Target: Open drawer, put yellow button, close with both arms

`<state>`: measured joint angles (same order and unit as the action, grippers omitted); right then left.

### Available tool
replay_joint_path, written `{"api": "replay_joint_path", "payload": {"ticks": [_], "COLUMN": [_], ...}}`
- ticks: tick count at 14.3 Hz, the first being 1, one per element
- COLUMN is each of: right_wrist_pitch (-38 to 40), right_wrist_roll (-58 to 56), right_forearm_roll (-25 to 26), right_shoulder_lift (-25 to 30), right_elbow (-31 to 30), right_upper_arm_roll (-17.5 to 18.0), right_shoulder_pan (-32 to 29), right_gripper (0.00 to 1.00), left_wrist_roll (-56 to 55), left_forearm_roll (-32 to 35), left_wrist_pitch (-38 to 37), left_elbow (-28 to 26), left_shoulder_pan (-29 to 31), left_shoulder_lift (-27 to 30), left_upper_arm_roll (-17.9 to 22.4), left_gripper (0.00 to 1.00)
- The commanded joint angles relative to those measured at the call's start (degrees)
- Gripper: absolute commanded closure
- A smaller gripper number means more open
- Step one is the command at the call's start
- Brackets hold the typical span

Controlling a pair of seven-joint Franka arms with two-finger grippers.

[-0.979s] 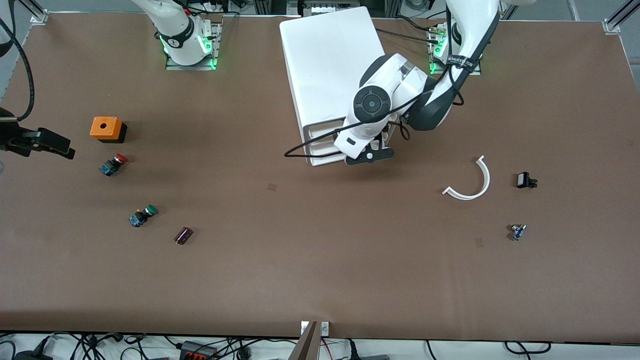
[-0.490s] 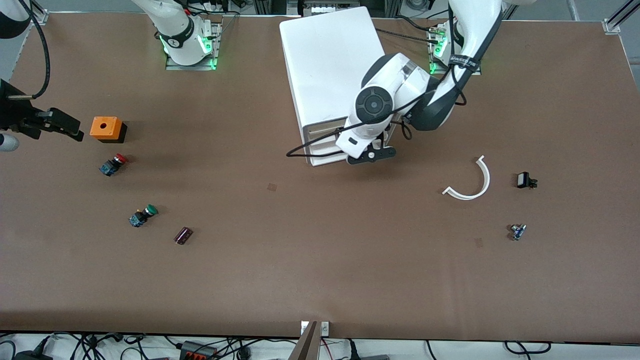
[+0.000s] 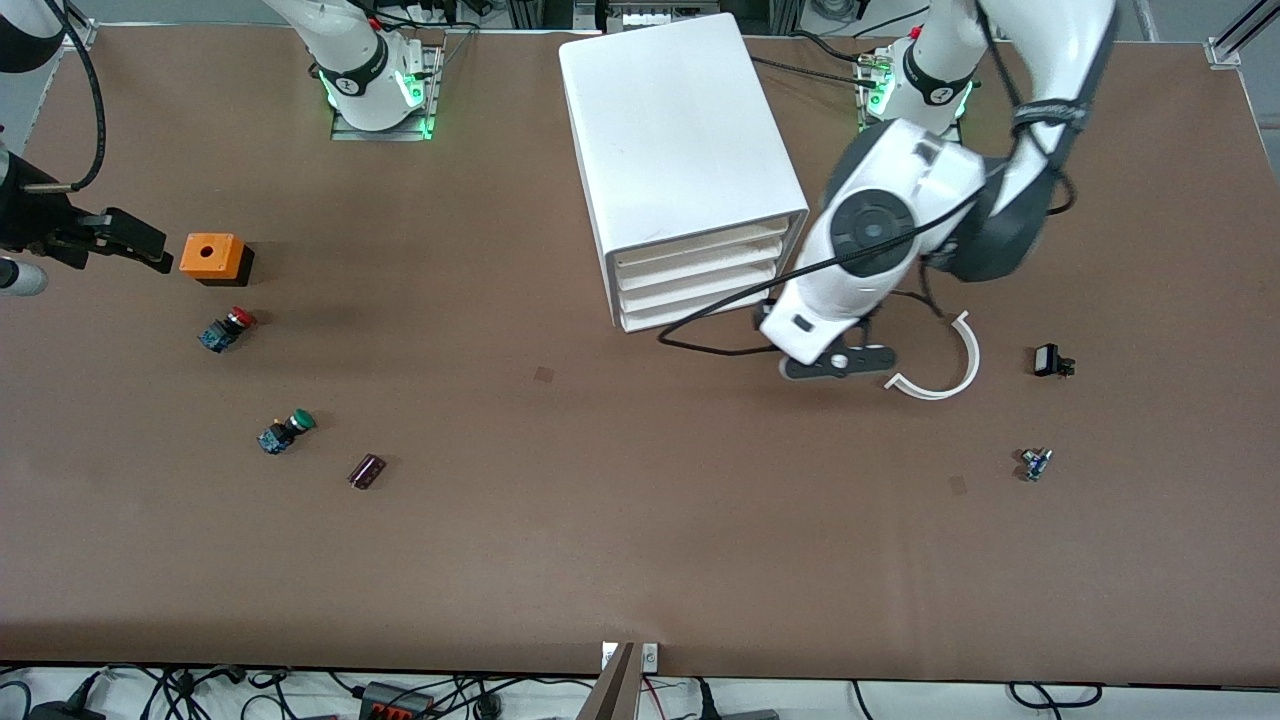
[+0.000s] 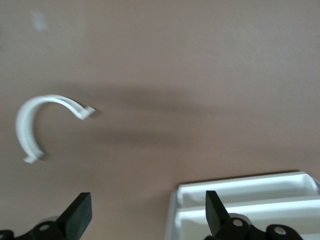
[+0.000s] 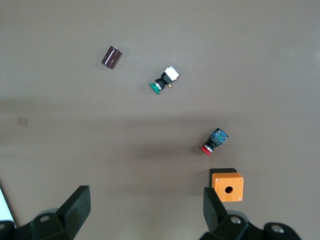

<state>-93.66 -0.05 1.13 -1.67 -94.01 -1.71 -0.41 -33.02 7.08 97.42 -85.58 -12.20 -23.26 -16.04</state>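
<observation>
The white cabinet (image 3: 680,130) stands at the robots' side of the table. Its uppermost drawer (image 3: 700,241) sits flush with the three below it. The cabinet also shows in the left wrist view (image 4: 250,200). My left gripper (image 3: 838,365) hangs open and empty over bare table beside the cabinet's front, toward the left arm's end (image 4: 147,215). My right gripper (image 3: 135,240) is open and empty beside an orange box (image 3: 212,257) at the right arm's end of the table (image 5: 146,207). The yellow button is not in view.
A white curved strip (image 3: 940,365) lies next to the left gripper. A black part (image 3: 1050,360) and a small blue part (image 3: 1035,463) lie toward the left arm's end. A red-capped button (image 3: 225,328), a green-capped button (image 3: 285,432) and a dark cylinder (image 3: 366,470) lie near the orange box.
My left gripper has swung away from the cabinet's front toward the curved strip, uncovering the drawer fronts. My right gripper has stayed beside the orange box.
</observation>
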Motion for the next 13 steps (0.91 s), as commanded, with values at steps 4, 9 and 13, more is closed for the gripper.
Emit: {"api": "replay_joint_path", "payload": {"ticks": [4,9,13], "right_wrist_pitch": [1.03,1.29,1.82], "right_wrist_roll": [-1.10,-1.09,-1.01], "right_forearm_roll": [0.19,0.10,0.27], "right_shoulder_lift": [2.29,2.11,2.29], "right_elbow": [-1.44,-1.17,-1.26], "right_upper_arm_roll": [-0.49,-0.49,-0.31], "right_shoulder_pan": [0.32,0.32,0.32], "right_gripper": [0.00,0.00,0.00], "left_wrist_roll": [21.57,26.51,33.27], "left_forearm_roll": [1.71,1.00,-5.63], "left_wrist_pitch": [-5.13,-12.58,-19.44], "left_elbow": [6.56,7.53,7.44], "left_shoulder_pan": [10.43,15.09,20.09], "left_shoulder_lift": [2.51,9.18,11.12], "left_upper_arm_roll": [-1.18,-1.18,-0.58], "left_gripper": [0.00,0.00,0.00]}}
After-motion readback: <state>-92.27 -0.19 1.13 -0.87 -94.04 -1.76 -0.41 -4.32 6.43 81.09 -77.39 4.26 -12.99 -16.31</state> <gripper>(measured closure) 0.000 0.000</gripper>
